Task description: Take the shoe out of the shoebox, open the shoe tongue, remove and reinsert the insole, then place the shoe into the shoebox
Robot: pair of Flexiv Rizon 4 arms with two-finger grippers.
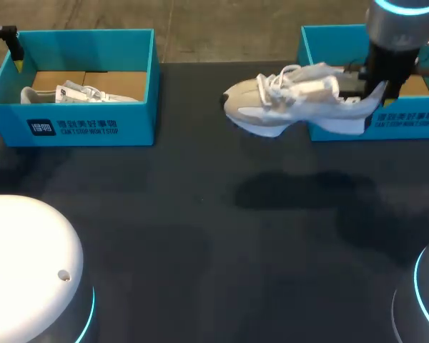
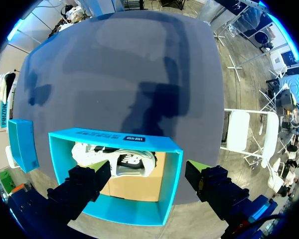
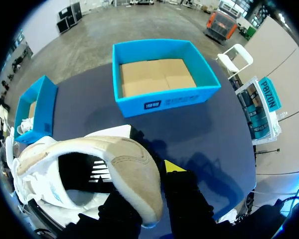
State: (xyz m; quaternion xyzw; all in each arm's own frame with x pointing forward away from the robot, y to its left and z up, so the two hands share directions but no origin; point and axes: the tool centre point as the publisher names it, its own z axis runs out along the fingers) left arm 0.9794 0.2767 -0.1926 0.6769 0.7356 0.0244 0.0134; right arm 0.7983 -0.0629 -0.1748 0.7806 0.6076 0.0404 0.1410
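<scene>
My right fingers (image 3: 152, 191) pinch heel collar of sneaker (image 1: 293, 103), one inside, one outside. Sneaker hangs above surface (image 1: 200, 236) at right shoebox (image 1: 407, 118) front corner, long axis level, toe toward my left. My left fingers (image 2: 147, 174) spread wide over left shoebox (image 2: 114, 139) with second sneaker (image 2: 132, 162) inside.

A dark, matte blue-grey worktop (image 1: 200, 243) fills the scene from its near edge to its far edge. Its surface is plain and even. Soft, blurred shadows (image 1: 300, 191) lie on it right of the middle, under diffuse light from above.
</scene>
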